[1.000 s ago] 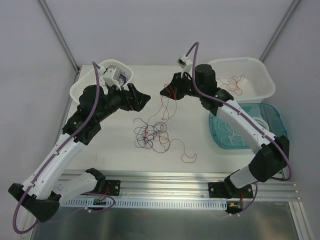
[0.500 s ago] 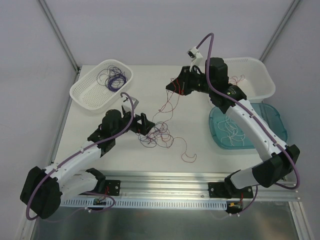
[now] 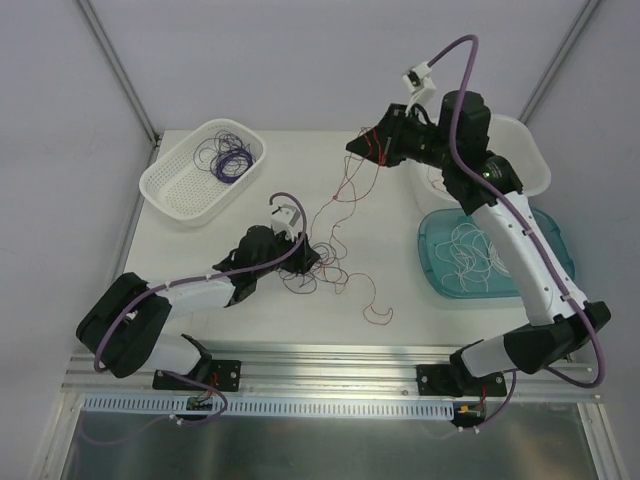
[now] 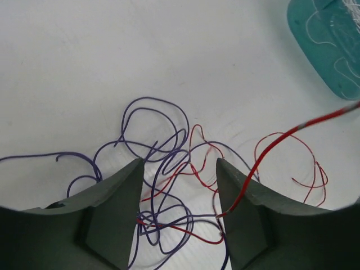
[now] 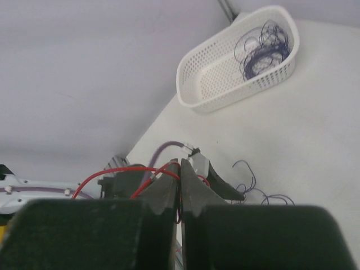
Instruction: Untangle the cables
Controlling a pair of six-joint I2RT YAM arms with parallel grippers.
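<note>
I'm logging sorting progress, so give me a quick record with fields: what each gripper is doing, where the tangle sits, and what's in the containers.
Left gripper: open, jaws astride the tangle on the table
Right gripper: raised, shut on a red cable leading down to the tangle
Tangle: purple and red cables, mid-table
White basket: purple cables
Teal tray: white cables

L hand dropped fr high up onto tangle; R hand lifted red cable higher, rightward.
</note>
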